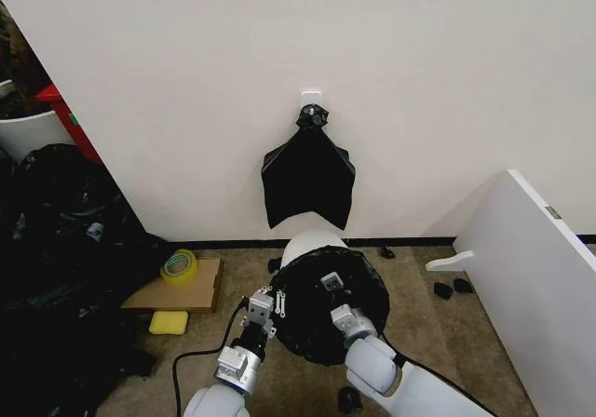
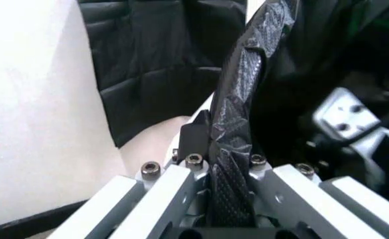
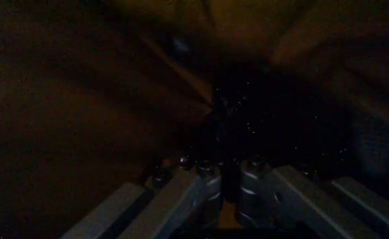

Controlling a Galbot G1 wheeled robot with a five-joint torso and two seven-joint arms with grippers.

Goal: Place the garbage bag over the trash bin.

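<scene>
The garbage bag [image 1: 331, 329] is a glossy black sheet spread over the mouth of the trash bin [image 1: 312, 247], whose cream-white far rim still shows. My left gripper [image 1: 276, 305] is at the bag's left edge, shut on a crinkled fold of the bag [image 2: 238, 99]. The pale bin wall [image 2: 158, 142] shows beside it in the left wrist view. My right gripper [image 1: 331, 283] is inside the bag. In the dark right wrist view the right gripper [image 3: 224, 167] is shut on black plastic.
A knotted bunch of black bags [image 1: 309, 180] hangs on the wall behind the bin. A cardboard sheet [image 1: 200, 291] with a tape roll [image 1: 179, 266] and a yellow sponge [image 1: 169, 322] lie left. Black plastic heaps [image 1: 56, 277] fill the far left. A white board [image 1: 531, 268] leans at right.
</scene>
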